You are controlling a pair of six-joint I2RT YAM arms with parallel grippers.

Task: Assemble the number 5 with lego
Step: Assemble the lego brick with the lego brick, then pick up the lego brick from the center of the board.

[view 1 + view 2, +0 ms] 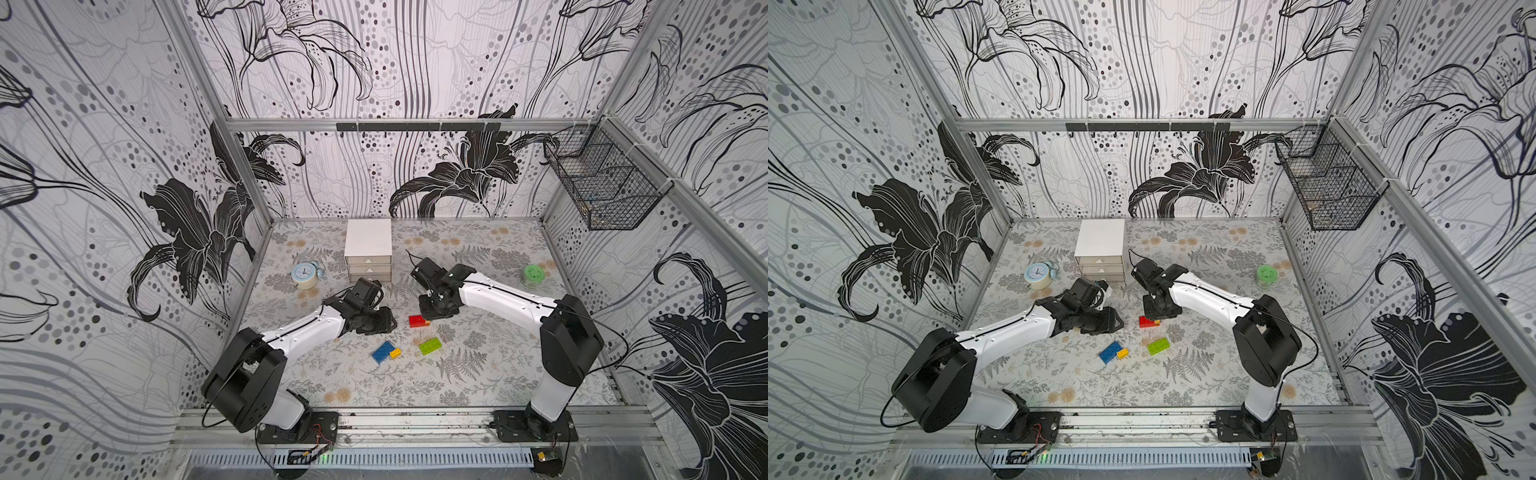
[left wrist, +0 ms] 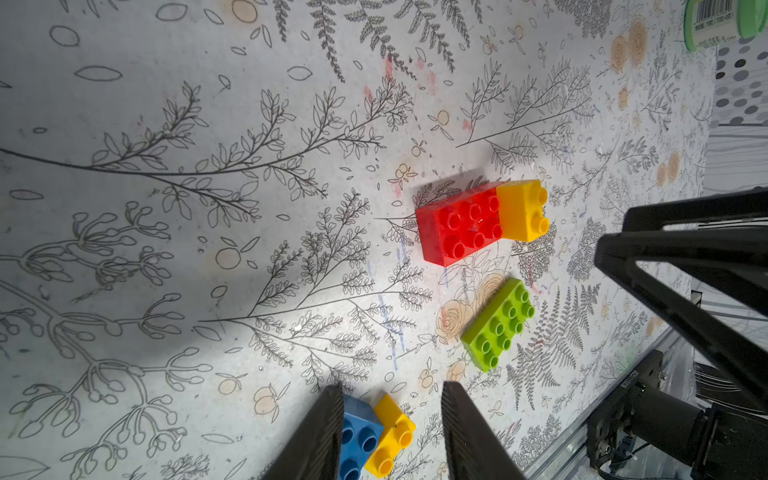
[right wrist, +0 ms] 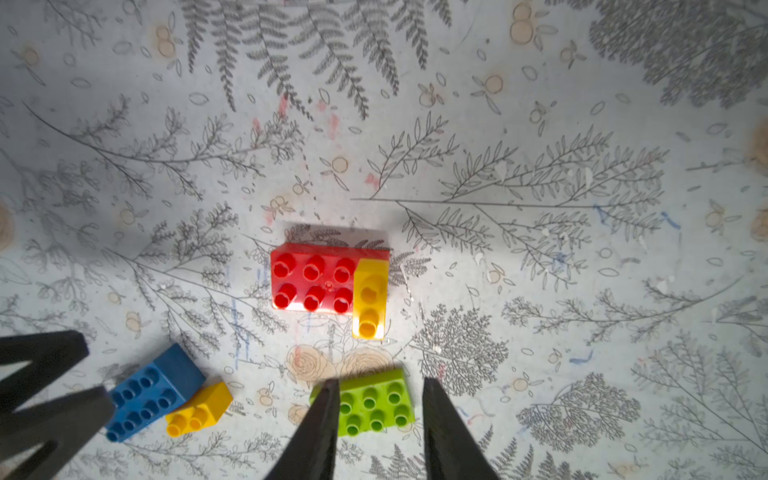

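Centrally on the table point(image 1: 498, 374), red brick point(image 3: 316, 282), blue brick point(image 3: 153, 390) and green brick point(image 3: 374, 403) lie separate; left gripper point(image 2: 390, 386) and right gripper point(image 3: 379, 381) hover, jaws apart.

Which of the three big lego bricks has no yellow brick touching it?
The lime-green studded rectangular brick: it lies alone; the red brick touches one small yellow brick, the blue brick another.

White drawer box point(image 1: 368, 245), pale-blue alarm clock point(image 1: 304, 276) near it, green-lidded jar point(image 1: 533, 275), wire basket point(image 1: 602, 183) on wall.
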